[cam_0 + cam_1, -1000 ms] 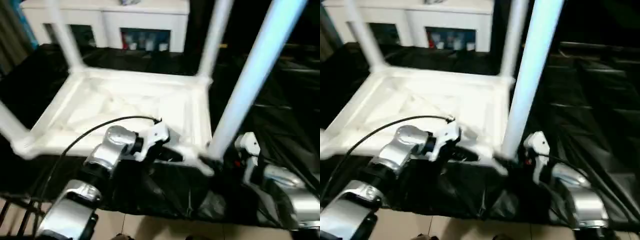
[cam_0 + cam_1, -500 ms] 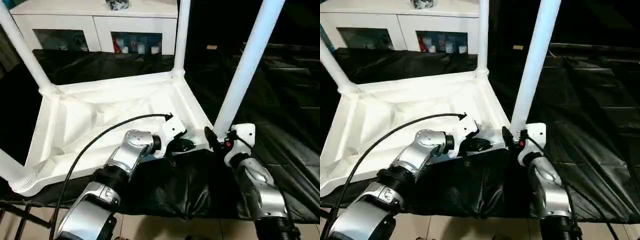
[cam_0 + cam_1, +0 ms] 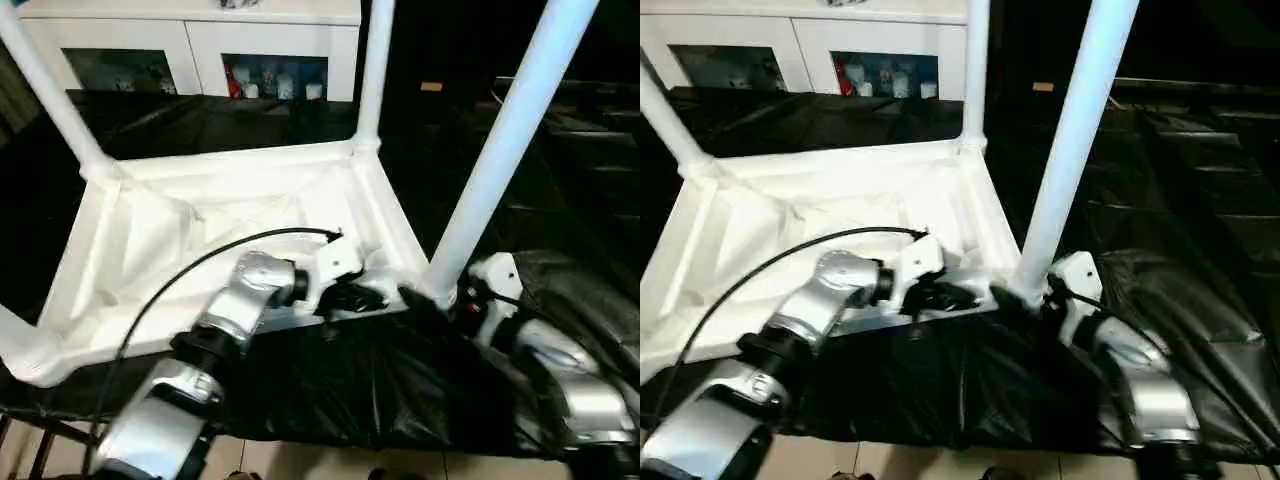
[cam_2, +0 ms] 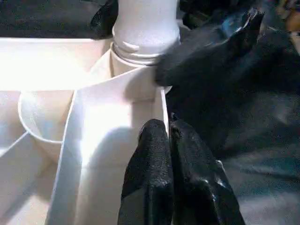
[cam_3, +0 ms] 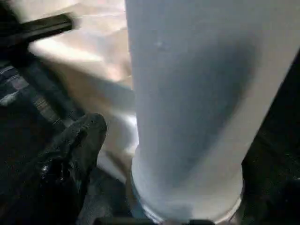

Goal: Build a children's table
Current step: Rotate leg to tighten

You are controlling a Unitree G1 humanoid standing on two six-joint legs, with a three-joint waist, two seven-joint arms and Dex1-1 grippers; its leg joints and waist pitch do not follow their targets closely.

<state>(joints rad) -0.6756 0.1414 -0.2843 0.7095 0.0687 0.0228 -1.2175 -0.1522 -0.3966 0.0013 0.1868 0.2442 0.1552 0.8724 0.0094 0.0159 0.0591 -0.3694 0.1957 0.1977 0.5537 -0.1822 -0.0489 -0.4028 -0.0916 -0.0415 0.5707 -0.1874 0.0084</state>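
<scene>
The children's table lies upside down, its ribbed top (image 3: 200, 230) on black sheeting. Legs stand at the far left (image 3: 50, 95) and far right (image 3: 372, 80), one leans off the near left corner (image 3: 15, 345), and the near right leg (image 3: 500, 150) sits in its corner socket. My left gripper (image 4: 168, 129) is shut on the thin rim wall of the top, right beside that socket. My right gripper (image 3: 428, 298) is open at the foot of the near right leg (image 5: 187, 93). One black finger (image 5: 70, 159) stands apart from the tube.
A white cabinet with glass doors (image 3: 200, 50) stands behind the table. Wrinkled black sheeting (image 3: 560, 150) covers the surface on all sides and hangs over the near edge. A black cable (image 3: 200, 265) arcs from my left wrist over the table top.
The whole view has shifted. My right gripper's jaws have spread wider at the leg's foot and its forearm has swung out to the right. The left gripper keeps its pinch on the rim.
</scene>
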